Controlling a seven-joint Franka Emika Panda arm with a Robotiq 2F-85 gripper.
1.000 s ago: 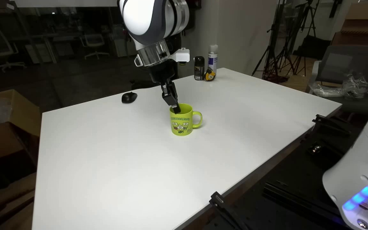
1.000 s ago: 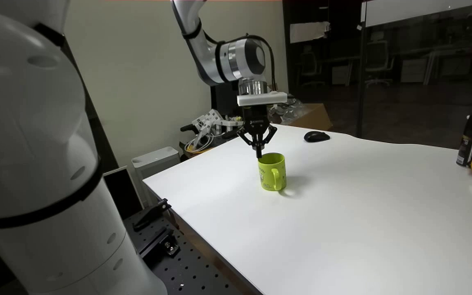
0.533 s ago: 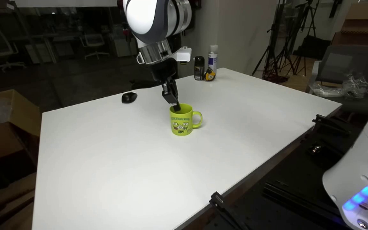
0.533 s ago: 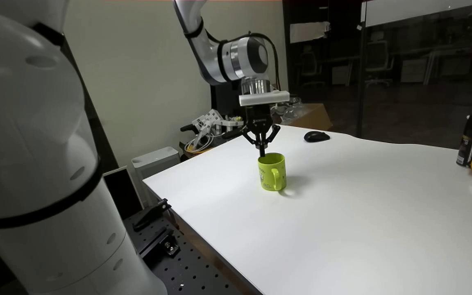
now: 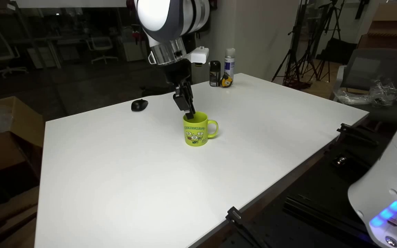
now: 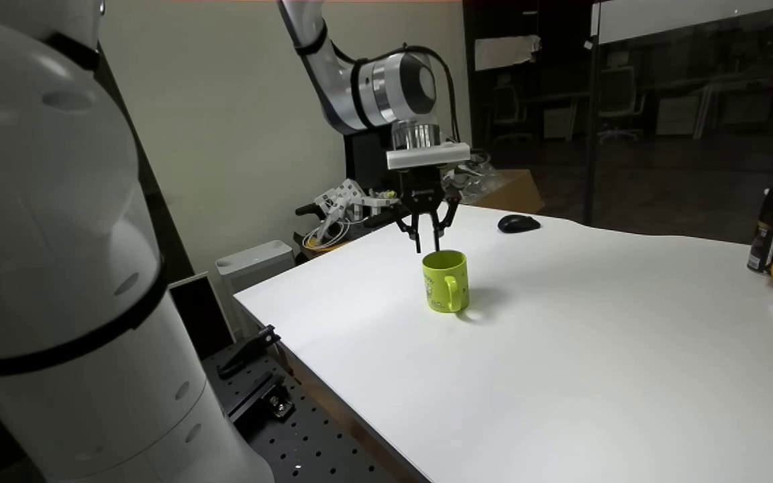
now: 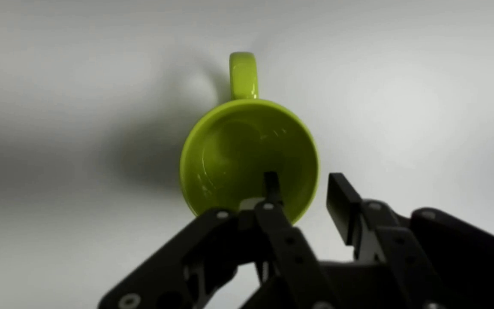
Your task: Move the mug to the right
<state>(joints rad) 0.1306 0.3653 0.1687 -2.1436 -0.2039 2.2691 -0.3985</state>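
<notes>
The yellow-green mug (image 5: 195, 133) stands upright on the white table, with its printed side and loop handle showing. It is also in an exterior view (image 6: 440, 285) and in the wrist view (image 7: 230, 146), where I look down into it. My gripper (image 7: 303, 174) is open by a moderate gap and holds nothing. In the wrist view one finger overlaps the mug's opening and the other lies outside the rim, so the rim shows between them. In both exterior views the fingertips (image 6: 428, 250) (image 5: 189, 115) are at about rim height; whether one is inside the mug I cannot tell.
On the white table (image 5: 122, 179) a black mouse (image 5: 139, 105) lies near the far edge. A dark bottle (image 5: 214, 74), a spray can (image 5: 229, 63) and a yellow tape measure (image 5: 226, 80) stand at the far corner. Black clamps (image 5: 238, 220) sit along the robot-side edge.
The fingers were together half a second ago and have now spread apart. The gripper has shifted slightly near the mug's rim. The mug has not moved.
</notes>
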